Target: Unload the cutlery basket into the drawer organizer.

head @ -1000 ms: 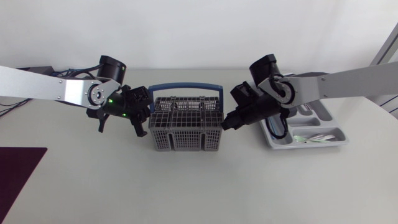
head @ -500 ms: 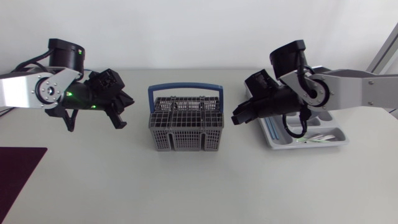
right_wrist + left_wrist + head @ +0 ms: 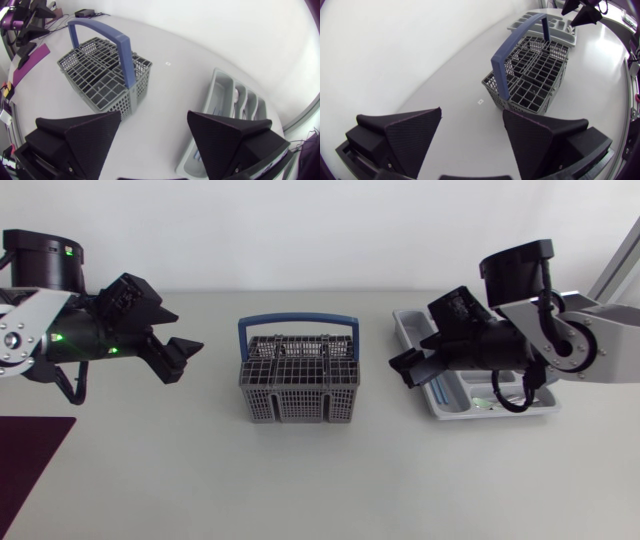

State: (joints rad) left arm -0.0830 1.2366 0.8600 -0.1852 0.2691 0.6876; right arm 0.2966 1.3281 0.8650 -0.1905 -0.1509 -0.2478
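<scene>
Gripping: nothing. Our left gripper (image 3: 182,358) has its jaws wide apart and empty; our right gripper (image 3: 402,366) likewise, jaws apart with nothing between.
Left gripper's place: above the table (image 3: 300,480), well to the left of the basket (image 3: 298,380), tips turned toward it.
Right gripper's place: between basket and organizer (image 3: 408,322), over the organizer's near end.
Basket: upright mid-table, blue handle (image 3: 298,321) raised. No cutlery shows above its grid, and we cannot tell whether any lies deep in the cells.
Organizer: right of the basket, apart from it; cutlery (image 3: 505,401) already lies in its compartments.
Handling: we judge cutlery stiff, smooth, slippery and light. We would pinch a piece across its shank just above the grid and lift straight up. The plastic basket looks light and may shift or tip if a piece snags.
Elsewhere: purple mat (image 3: 25,450) at the table's left corner.
</scene>
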